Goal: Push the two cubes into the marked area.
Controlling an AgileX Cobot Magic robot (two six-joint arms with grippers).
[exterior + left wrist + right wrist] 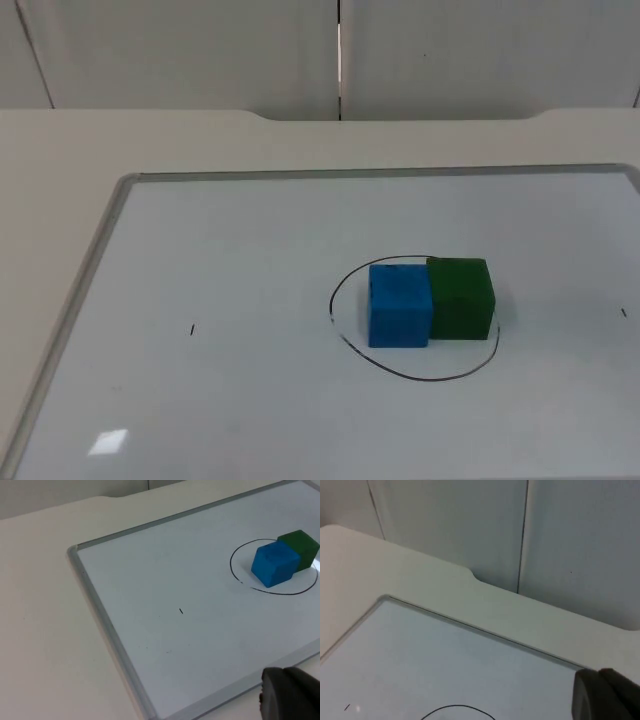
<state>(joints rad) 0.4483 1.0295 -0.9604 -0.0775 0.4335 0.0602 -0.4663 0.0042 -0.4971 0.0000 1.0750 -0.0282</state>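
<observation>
**Both cubes inside the drawn ring on the whiteboard**

From my seat, the top view gives me a whiteboard (250,300) with a thin grey metal frame lying flat on the white table top (60,160). Its surface is pale and glossy, with a small bright reflection near the front and two tiny dark ticks, one toward the left and one at the far right. Behind the table stands the grey partition wall (450,50), split by a vertical seam, and the table's back edge has a shallow step in it near that seam.

A thin black oval, the marked area (415,378), is drawn on the board right of centre. The blue cube (399,305) sits within it, and the green cube (460,298) stands touching its right side, with its outer edge close to the line.

In the left wrist view I see the blue cube (274,563) and green cube (301,548) inside the ring, well apart from the left gripper's black fingertip (290,695), which hangs over the board's frame. The right gripper's fingertip (605,695) looks toward the wall and the board's far edge. I cannot tell whether either pincer is spread or pressed together.
</observation>
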